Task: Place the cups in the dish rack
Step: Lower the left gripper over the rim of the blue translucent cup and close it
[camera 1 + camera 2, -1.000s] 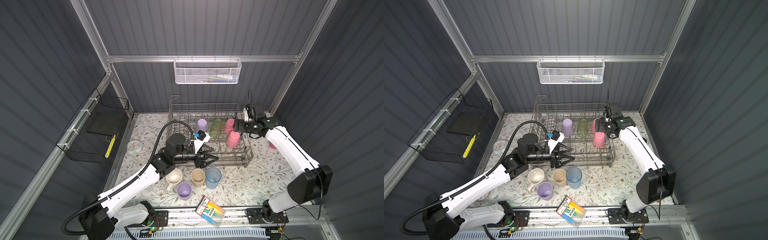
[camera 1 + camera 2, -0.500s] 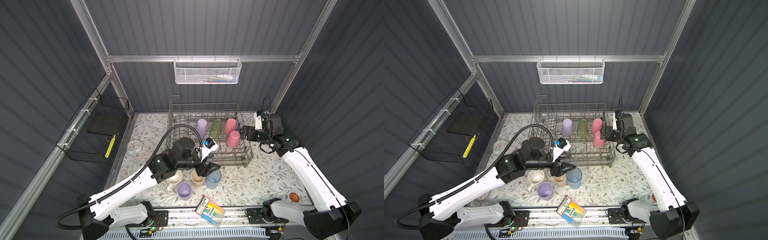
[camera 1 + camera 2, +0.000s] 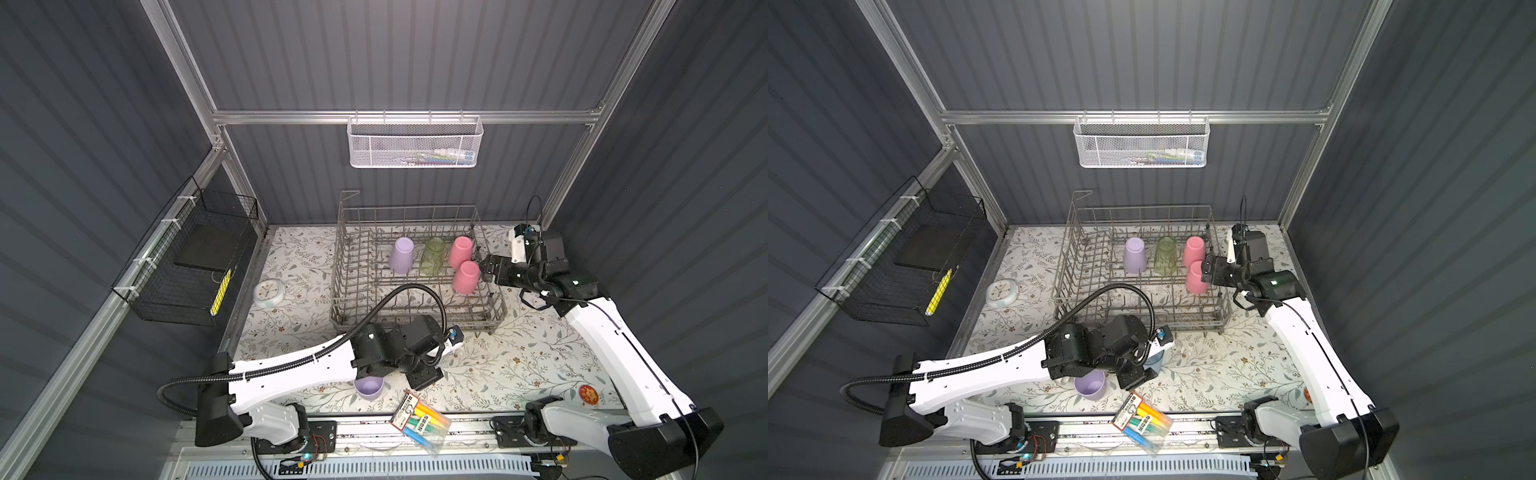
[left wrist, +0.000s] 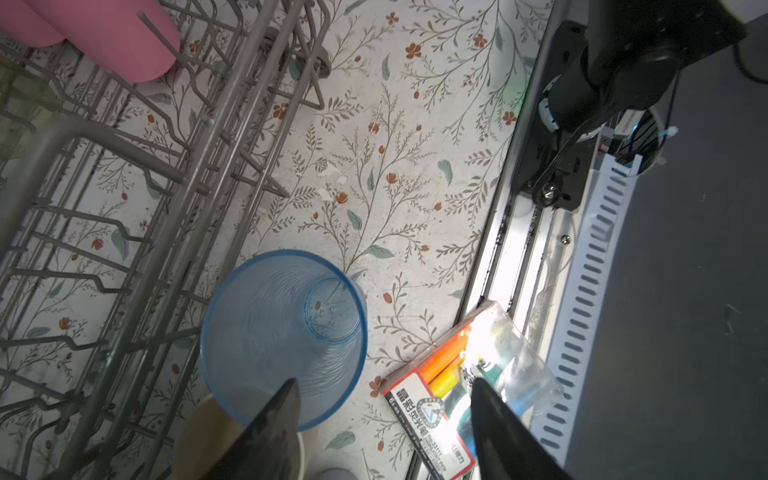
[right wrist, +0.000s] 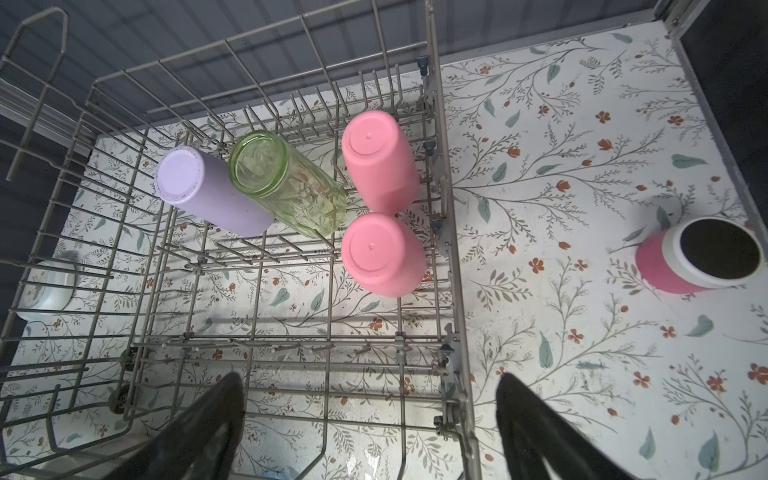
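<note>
At 6 o'clock of the dish rack (image 3: pixel 343 266), my left gripper (image 4: pixel 382 382): part open, empty, 1 fingertip (image 4: pixel 282 399) over the blue cup (image 4: pixel 266 332). At 3 o'clock, right gripper (image 5: pixel 370 378): wide open, empty. 4 cups (image 3: pixel 432 255) sit inside.

Four inverted cups (image 3: pixel 466 277) in grey dish rack (image 3: pixel 343 266)

I see a cream table cover (image 3: pixel 519 365) printed with grey-green leafy sprigs and small red-orange flowers. The dish rack (image 3: pixel 340 266) is plain grey wire. It holds a lilac cup (image 3: pixel 401 255), a translucent green tumbler (image 3: pixel 433 255), a far pink cup (image 3: pixel 460 252) and a near pink cup (image 3: pixel 466 277). On the cover are a second lilac cup (image 3: pixel 368 387), a translucent blue cup (image 4: pixel 286 332) and a beige cup (image 4: pixel 199 432). The marker pack (image 3: pixel 422 422) shows orange, yellow, green and blue. One basket (image 3: pixel 415 145) is white mesh and another basket (image 3: pixel 195 257) is black wire. The ribbed walls (image 3: pixel 415 62) are dark grey.
</note>
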### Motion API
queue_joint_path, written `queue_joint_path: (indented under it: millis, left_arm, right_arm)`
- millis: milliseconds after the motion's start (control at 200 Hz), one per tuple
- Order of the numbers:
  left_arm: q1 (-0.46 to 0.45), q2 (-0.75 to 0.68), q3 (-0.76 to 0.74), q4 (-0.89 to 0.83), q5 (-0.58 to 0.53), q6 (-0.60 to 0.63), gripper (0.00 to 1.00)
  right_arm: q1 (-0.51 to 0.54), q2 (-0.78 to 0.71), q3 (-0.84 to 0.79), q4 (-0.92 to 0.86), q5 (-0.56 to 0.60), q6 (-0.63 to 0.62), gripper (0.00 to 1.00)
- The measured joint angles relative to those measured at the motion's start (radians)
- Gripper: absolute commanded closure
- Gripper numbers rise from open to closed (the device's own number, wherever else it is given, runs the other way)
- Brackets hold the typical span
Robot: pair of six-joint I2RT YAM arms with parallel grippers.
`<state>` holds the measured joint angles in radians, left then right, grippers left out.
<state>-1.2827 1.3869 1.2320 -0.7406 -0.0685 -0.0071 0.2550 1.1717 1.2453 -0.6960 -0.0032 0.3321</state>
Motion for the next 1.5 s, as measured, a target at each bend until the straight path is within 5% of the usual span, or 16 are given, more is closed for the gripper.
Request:
queue_joint_path:
  millis: [345,590,810,1156,1501]
  left_arm:
    - [-0.006,0.068,0.007,-0.022,-0.053,0.01,0.35]
    - [-0.006,0.152,0.013,-0.023,-0.055,0.027,0.47]
    - [-0.006,0.222,0.056,-0.027,-0.055,0.061,0.75]
    - [-0.007,0.278,0.111,-0.06,-0.034,0.09,1.0]
    - [-0.008,0.291,0.198,-0.095,0.024,0.113,1.0]
  right_arm:
    - [0.0,-0.022,-0.01,-0.003,-0.013,0.001,0.05]
    - [-0.003,-0.02,-0.019,-0.002,-0.022,0.001,0.05]
    - [-0.007,-0.019,-0.028,-0.002,-0.025,0.001,0.05]
    - [-0.023,-0.019,-0.032,0.0,-0.037,0.001,0.05]
    - [-0.033,-0.019,-0.032,0.001,-0.073,0.005,0.05]
